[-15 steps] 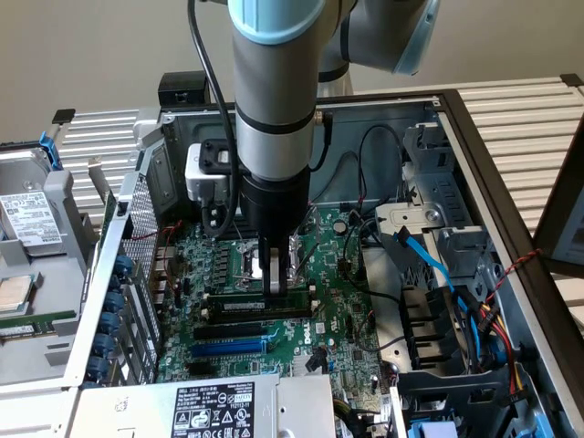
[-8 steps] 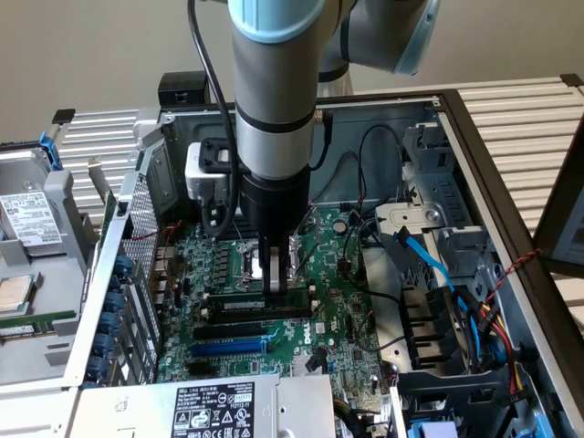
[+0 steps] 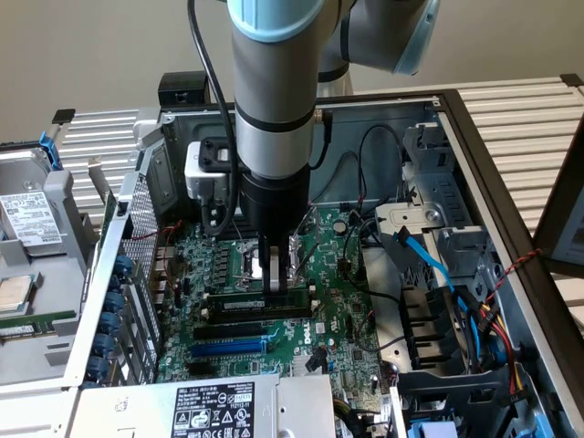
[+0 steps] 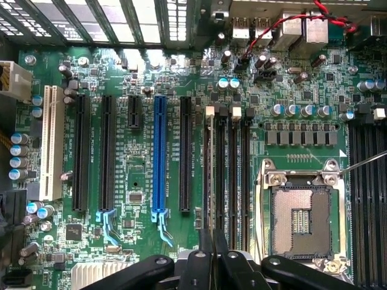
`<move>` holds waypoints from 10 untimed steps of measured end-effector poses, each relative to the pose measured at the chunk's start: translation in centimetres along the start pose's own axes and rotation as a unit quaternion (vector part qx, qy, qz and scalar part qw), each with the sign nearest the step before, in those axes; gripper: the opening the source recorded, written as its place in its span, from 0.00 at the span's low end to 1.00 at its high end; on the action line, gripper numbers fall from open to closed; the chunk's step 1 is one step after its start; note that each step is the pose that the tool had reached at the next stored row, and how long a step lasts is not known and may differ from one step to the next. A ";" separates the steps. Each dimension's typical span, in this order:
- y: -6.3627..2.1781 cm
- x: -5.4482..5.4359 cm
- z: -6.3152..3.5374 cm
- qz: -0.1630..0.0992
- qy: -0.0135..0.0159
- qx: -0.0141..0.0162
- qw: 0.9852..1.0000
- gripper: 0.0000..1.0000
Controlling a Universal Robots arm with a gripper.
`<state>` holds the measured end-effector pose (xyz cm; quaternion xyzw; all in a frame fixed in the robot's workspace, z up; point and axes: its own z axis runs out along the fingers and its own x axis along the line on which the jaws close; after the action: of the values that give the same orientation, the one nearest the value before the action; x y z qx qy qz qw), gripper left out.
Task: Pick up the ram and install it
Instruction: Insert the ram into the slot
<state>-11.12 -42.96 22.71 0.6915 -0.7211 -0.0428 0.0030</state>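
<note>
Arm (image 3: 274, 91) upright, wrist pointing straight down; hand (image 3: 276, 281) low, fingers (image 4: 206, 244) pinched nearly together (thin gap).

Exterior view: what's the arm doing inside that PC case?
The Universal Robots arm is reaching down into the open PC case. Its gripper is low over the motherboard, with the fingers closed on the ram. The ram stands on edge at the memory slots beside the empty CPU socket, on the side nearer the blue expansion slot. I can't tell whether it is fully seated.
</note>
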 end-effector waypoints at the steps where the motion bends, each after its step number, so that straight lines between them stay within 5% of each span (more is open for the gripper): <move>1: -0.04 0.0 0.02 0.000 0.000 0.000 1.000 0.12; 10: -0.25 0.0 0.03 0.000 0.000 0.000 1.000 0.12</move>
<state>-10.88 -42.96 22.66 0.6916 -0.7211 -0.0426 0.0028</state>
